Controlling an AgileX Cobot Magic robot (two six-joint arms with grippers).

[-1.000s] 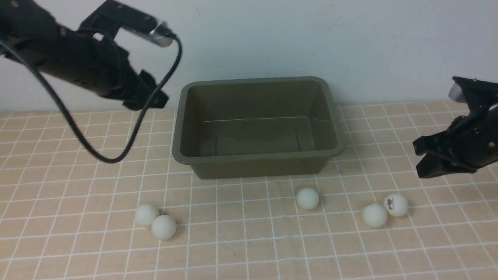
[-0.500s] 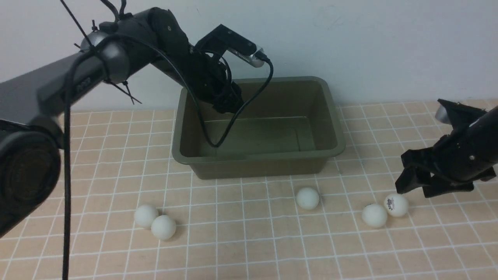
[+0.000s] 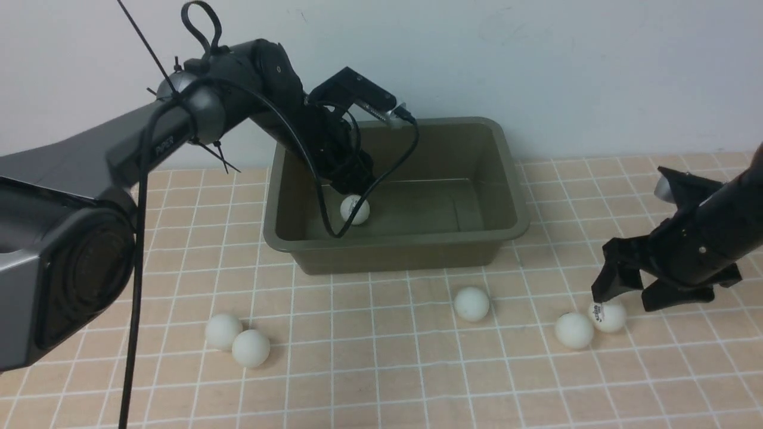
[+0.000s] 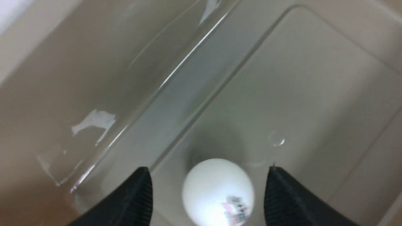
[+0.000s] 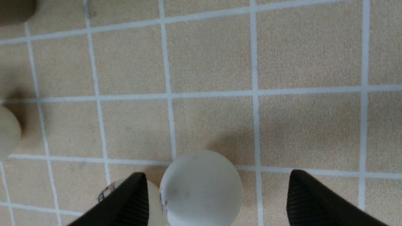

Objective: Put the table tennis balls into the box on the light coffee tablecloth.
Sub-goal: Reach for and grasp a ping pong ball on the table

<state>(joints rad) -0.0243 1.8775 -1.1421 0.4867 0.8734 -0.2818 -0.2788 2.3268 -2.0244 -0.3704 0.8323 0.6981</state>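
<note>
1. The left gripper (image 4: 208,169) has its fingers (image 4: 132,201) spread apart and grips nothing. A white ball (image 4: 218,191) with a small print lies between them, with a gap on either side.
2. That ball rests on the floor of the green box (image 3: 506,179), in its left part, just below the gripper. The left arm (image 3: 179,131) reaches in from the left.
3. The right gripper (image 5: 217,174) is also wide open and empty. Its fingers (image 5: 314,201) hang low over the checked cloth (image 3: 381,369), to the right of the box.
4. A second ball (image 5: 201,188) sits on the cloth between those fingers. A third ball (image 5: 153,197) lies just beside it, partly hidden behind one finger.
5. Further left, a fourth ball (image 3: 471,304) lies alone on the cloth in front of the box.
6. Near the box's front left corner, a fifth ball (image 3: 223,330) and a sixth ball (image 3: 250,347) lie touching each other.
7. The box stands upright on the cloth, close to the pale wall (image 3: 536,59).
</note>
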